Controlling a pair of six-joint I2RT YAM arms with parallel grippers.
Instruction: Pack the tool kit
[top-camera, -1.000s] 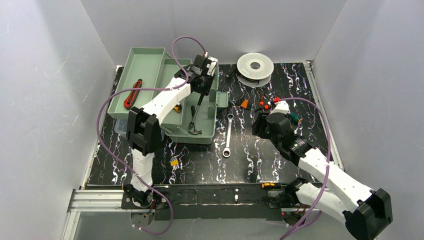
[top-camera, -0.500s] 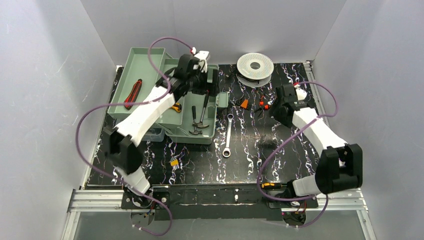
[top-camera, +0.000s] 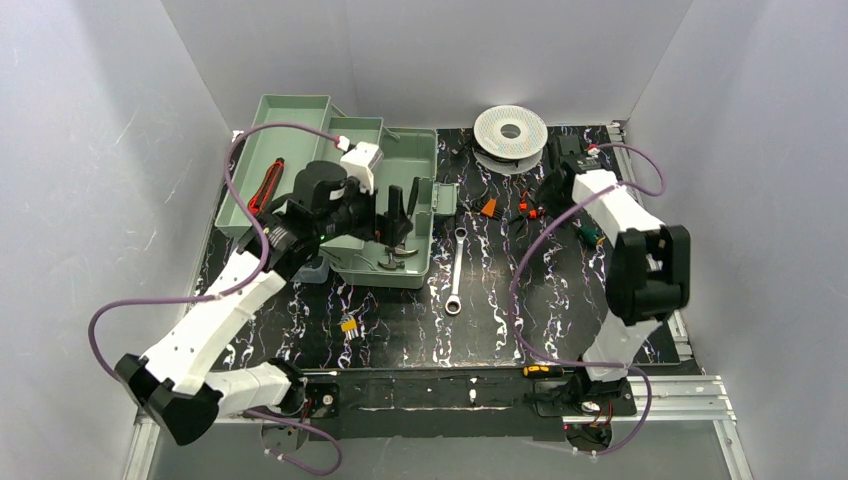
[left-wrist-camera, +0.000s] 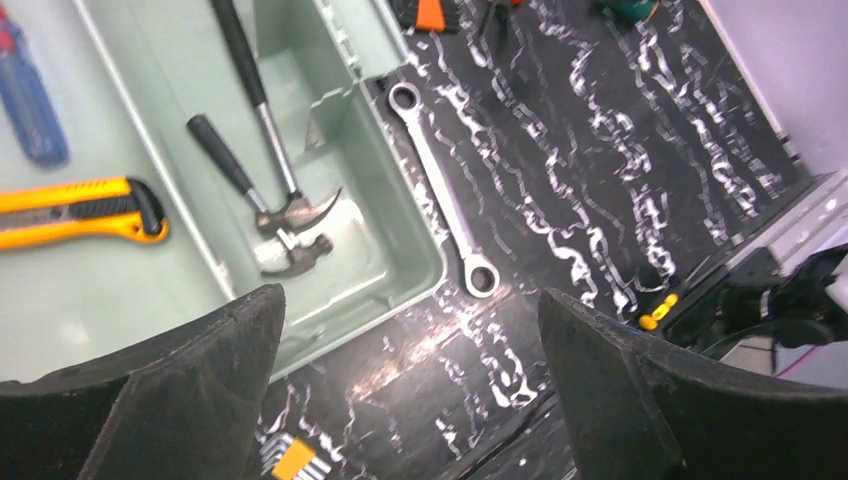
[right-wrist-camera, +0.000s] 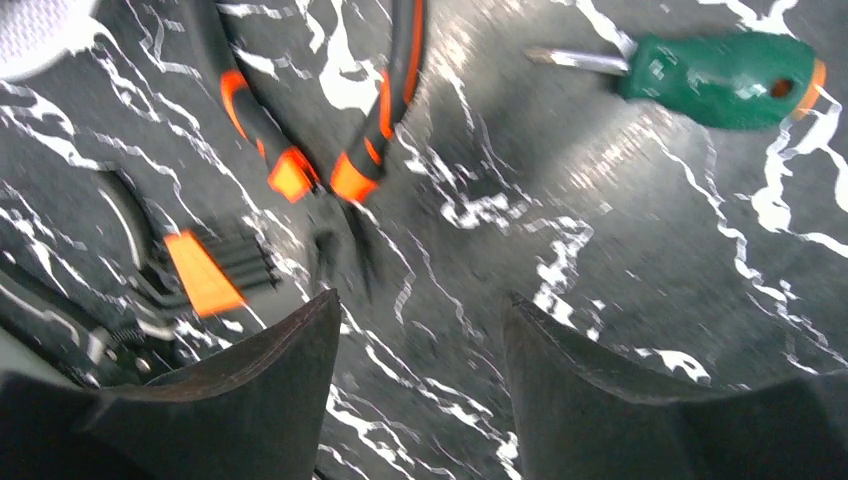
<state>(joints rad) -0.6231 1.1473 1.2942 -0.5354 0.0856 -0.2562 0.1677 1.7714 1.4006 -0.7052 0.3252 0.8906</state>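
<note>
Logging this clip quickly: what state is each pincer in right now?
Left pincer: open, holding nothing.
Right pincer: open, holding nothing.

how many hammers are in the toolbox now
2. Both lie side by side in the green toolbox: the longer hammer and the shorter hammer beside it, heads nearly touching. The left arm may hide more.

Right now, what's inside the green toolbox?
A claw hammer, a second hammer, a yellow utility knife and a blue handle lie in the toolbox. Fingers of the left gripper hide its near edge; overhead, the left arm covers part.
</note>
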